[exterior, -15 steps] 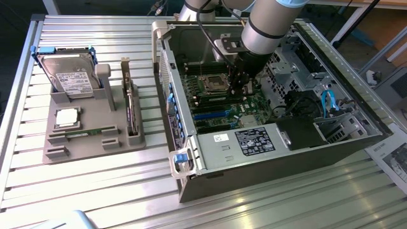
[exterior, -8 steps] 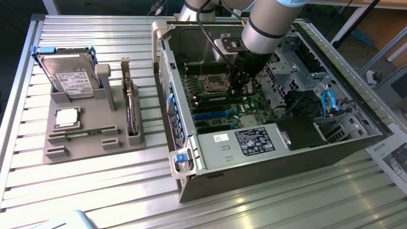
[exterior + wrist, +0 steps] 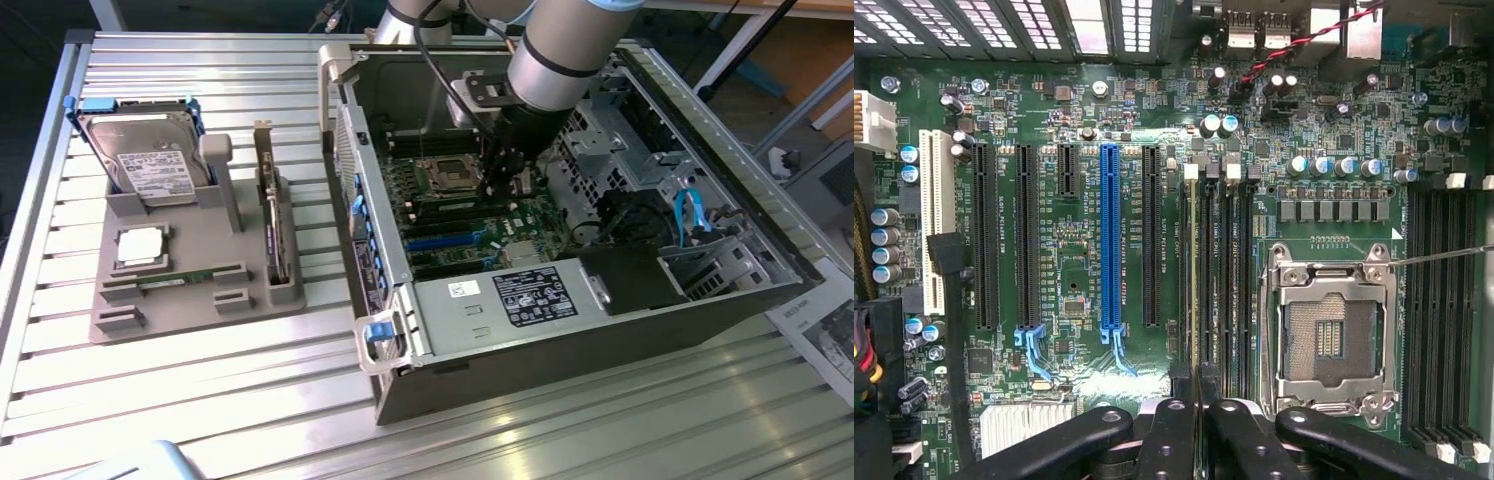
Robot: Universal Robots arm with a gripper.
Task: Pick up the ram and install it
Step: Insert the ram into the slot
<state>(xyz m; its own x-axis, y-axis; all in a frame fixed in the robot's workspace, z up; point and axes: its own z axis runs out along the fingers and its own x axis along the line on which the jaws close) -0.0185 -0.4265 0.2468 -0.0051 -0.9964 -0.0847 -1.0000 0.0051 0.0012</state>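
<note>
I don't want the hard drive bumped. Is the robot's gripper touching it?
Apart. The exterior view shows the gripper down inside the open computer case, while the hard drive stands in the grey tray outside it.

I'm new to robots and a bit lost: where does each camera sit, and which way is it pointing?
Exterior view: above the table, looking down on the open case; the arm shows.
Wrist view: on the wrist, facing the motherboard; the fingers show, shut on the ram.
Both show the motherboard and CPU socket.
</note>
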